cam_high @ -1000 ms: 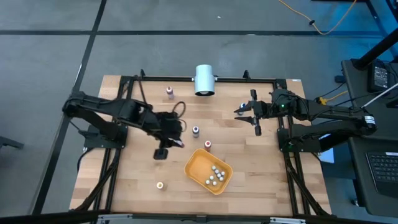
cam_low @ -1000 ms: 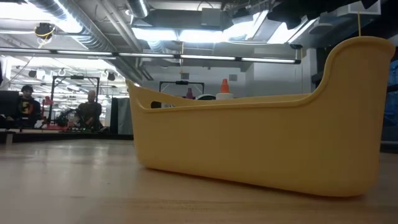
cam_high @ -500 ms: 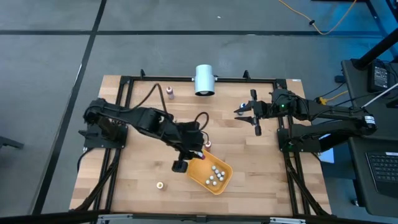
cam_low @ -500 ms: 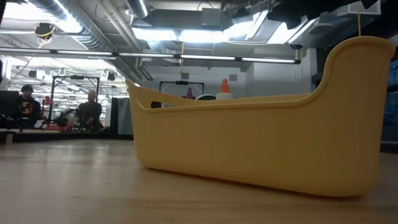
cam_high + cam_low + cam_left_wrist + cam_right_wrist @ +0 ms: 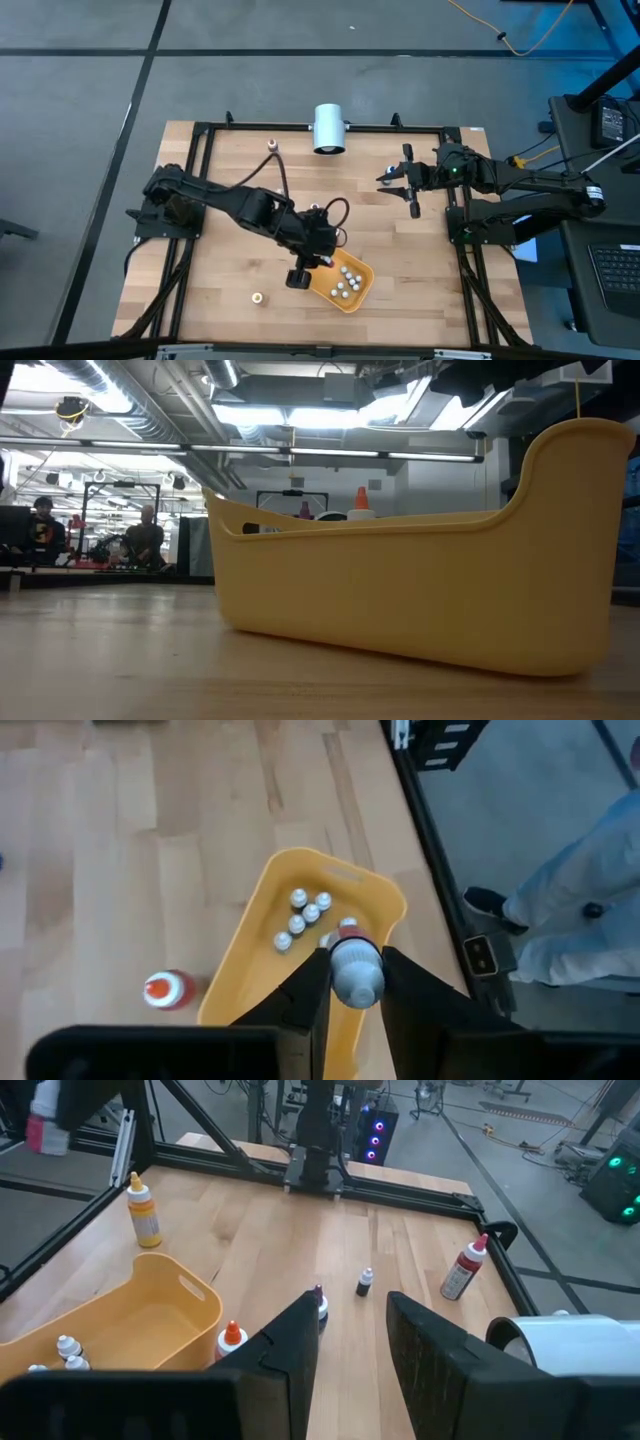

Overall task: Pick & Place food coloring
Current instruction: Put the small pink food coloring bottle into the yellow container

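The orange tray [image 5: 345, 285] lies at the table's near middle and holds several white-topped food coloring bottles [image 5: 300, 912]. My left gripper [image 5: 324, 261] hangs over the tray's left rim, shut on a tiny pink-red bottle [image 5: 357, 972] with a pale top. Other bottles stand on the wood: an orange-topped one [image 5: 165, 988] beside the tray, a yellow one [image 5: 258, 297] near the front, one [image 5: 271, 146] at the far left and a purple-topped one [image 5: 319, 1304]. My right gripper [image 5: 400, 188] waits open at the far right with nothing between its fingers. My left gripper pinches the tiny bottle by the two sides of its pale cap [image 5: 357, 988] between its two fingers [image 5: 305, 995]. The fingers slant down from the table's left. The bottle is lifted clear above the tray, tilted, its pink-red body [image 5: 347, 927] pointing away from the wrist.
A big white cylinder [image 5: 328, 128] lies at the far edge's middle. A black frame [image 5: 300, 126] runs around the table. The tray's tall yellow wall [image 5: 400, 590] fills the low view. People sit in the room beyond the table.
My left gripper has carried the bottle toward the table's right and near edges, from the open wood left of the tray to above the tray's left rim. It has stayed shut on the bottle.
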Robot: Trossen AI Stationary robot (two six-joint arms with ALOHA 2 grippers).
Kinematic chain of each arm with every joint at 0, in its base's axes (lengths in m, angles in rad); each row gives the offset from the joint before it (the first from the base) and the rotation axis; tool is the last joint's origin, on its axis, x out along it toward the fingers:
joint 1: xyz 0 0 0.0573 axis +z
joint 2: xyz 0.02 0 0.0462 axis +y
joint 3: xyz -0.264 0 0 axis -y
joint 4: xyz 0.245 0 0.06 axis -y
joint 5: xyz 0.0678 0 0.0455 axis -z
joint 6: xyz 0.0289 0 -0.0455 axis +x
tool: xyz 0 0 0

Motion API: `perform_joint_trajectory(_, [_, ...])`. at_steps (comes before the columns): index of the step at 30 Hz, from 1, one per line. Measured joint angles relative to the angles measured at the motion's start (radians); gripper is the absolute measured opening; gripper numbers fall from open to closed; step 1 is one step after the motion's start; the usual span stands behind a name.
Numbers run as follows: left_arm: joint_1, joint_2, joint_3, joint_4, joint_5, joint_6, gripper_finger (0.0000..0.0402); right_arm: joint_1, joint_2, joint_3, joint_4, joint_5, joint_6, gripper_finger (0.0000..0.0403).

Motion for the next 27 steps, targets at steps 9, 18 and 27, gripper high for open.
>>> perform_joint_trajectory(9, [-0.032, 0.048, 0.0, 0.054, 0.014, -0.03, 0.0069, 0.0, 0.0, 0.0, 0.0, 0.0, 0.0, 0.0123])
perform_joint_trajectory(18, [-0.032, 0.098, 0.0, 0.051, 0.007, -0.038, 0.0069, 0.0, 0.0, 0.0, 0.0, 0.0, 0.0, 0.0123])
perform_joint_trajectory(27, [-0.023, 0.173, -0.001, 0.041, 0.003, -0.037, 0.007, 0.0, 0.0, 0.0, 0.0, 0.0, 0.0, 0.0123])
